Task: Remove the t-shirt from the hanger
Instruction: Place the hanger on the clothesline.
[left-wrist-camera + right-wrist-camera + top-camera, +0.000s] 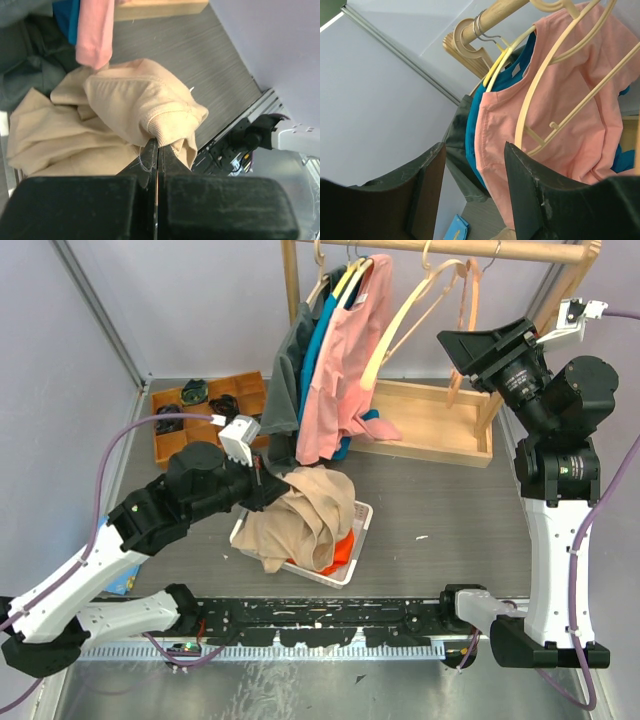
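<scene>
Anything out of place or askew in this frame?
Yes. The beige t-shirt lies crumpled, spilling over the rim of the white basket, its ribbed collar pinched by the left fingers. A small white scrap lies loose on the table.

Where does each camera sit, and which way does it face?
Top external: above and behind the bases, looking down on table, rack and basket; left arm and right arm show.
Left wrist: on the left arm, looking down past the left gripper, shut on the beige t-shirt.
Right wrist: tilted up past the open right gripper at the pink t-shirt.
Shared: all three show the pink t-shirt.
</scene>
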You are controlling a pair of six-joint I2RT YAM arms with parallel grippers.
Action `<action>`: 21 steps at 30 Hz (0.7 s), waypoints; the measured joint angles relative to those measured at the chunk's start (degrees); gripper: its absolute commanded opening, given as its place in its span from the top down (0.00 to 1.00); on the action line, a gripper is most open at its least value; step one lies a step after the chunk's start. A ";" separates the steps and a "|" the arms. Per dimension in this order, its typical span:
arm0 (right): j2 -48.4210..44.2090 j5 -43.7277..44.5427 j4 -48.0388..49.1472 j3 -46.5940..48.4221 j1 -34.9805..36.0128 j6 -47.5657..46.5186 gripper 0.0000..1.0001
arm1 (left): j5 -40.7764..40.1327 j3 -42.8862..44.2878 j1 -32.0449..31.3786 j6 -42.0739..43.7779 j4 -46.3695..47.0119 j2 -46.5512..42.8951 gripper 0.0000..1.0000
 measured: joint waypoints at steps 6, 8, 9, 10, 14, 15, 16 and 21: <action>0.00 -0.07 0.00 0.00 0.02 0.02 0.44 | -0.63 -3.06 -0.70 -1.53 -3.39 0.76 1.00; 0.00 -0.09 0.00 0.00 0.02 0.02 0.44 | -1.27 -4.02 -1.22 -1.88 -4.59 1.09 1.00; 0.00 -0.09 0.00 0.00 0.02 0.00 0.44 | -1.55 -4.37 -1.42 -2.01 -5.01 1.22 1.00; 0.00 -0.09 0.00 0.00 0.02 0.02 0.44 | -1.95 -4.76 -1.64 -2.19 -5.40 1.40 1.00; -0.02 -0.09 0.00 0.00 0.00 0.02 0.44 | -3.74 -5.99 -2.32 -2.86 -7.15 2.93 1.00; -0.02 -0.09 0.00 0.00 0.02 0.02 0.44 | -4.28 -6.16 -2.47 -3.02 -7.76 3.63 1.00; -0.02 -0.09 0.00 -0.02 0.02 0.02 0.44 | -4.76 -6.45 -2.62 -3.21 -8.13 4.35 1.00; -0.17 -0.09 -0.02 -0.39 0.00 0.02 0.44 | -7.02 -7.58 -3.61 -4.00 -8.70 8.57 1.00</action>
